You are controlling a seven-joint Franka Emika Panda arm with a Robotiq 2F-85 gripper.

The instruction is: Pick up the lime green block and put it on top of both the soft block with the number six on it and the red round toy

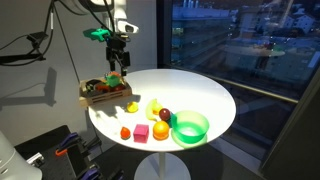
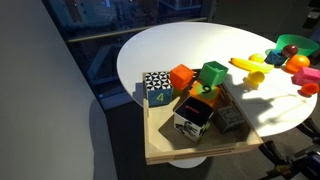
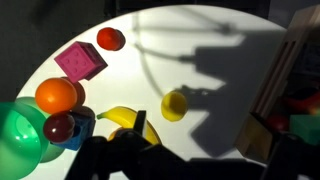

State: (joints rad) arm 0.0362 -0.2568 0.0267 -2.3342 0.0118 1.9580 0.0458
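Observation:
The lime green block (image 2: 213, 72) lies among soft blocks in a wooden tray (image 2: 170, 145) at the table's edge. It also shows in an exterior view (image 1: 112, 86) and as a green bit at the right of the wrist view (image 3: 300, 122). The red round toy (image 1: 125, 132) sits on the white table beside a pink cube (image 1: 142, 132), and appears in the wrist view (image 3: 110, 38). A patterned block marked 4 (image 2: 157, 87) is in the tray; no six is legible. My gripper (image 1: 118, 60) hangs above the tray, open and empty; its dark fingers (image 3: 195, 168) fill the bottom of the wrist view.
On the round white table (image 1: 200, 95) are a green bowl (image 1: 190, 127), an orange ball (image 1: 160, 128), a maroon ball (image 1: 165, 115), a yellow banana toy (image 1: 153, 107) and a small yellow ball (image 3: 174, 104). An orange block (image 2: 182, 77) lies in the tray.

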